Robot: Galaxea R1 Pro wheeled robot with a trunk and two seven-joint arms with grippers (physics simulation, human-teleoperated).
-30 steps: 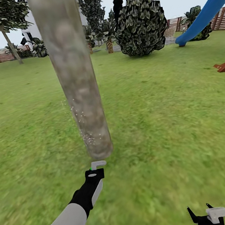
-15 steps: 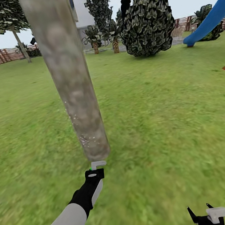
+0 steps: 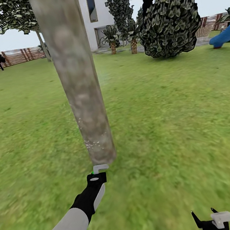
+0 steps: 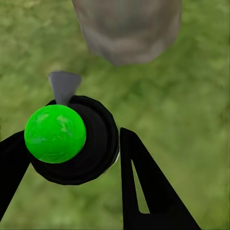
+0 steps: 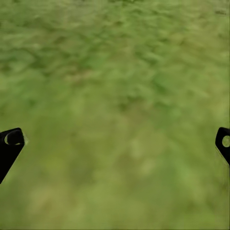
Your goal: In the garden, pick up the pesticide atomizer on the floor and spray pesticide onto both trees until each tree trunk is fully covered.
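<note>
Left gripper [image 4: 72,163] pinching atomizer [image 4: 72,141], green dot [image 4: 55,133] plain in wrist view, nozzle [image 3: 100,167] aimed at trunk [image 3: 79,83] centre-left, right gripper [image 5: 115,143] spread over grass [image 5: 115,72].

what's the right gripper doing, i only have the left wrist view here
Observer: The right gripper is open, its fingertips spread wide over bare grass, holding nothing.
Operator: ok and is any pesticide on the trunk yet
Observer: Yes, the head view shows white specks scattered low on the tree trunk; the upper trunk looks bare.
Operator: what's past the tree
Observer: A white house, a big dark bush and a brown slat fence edge the lawn.
</note>
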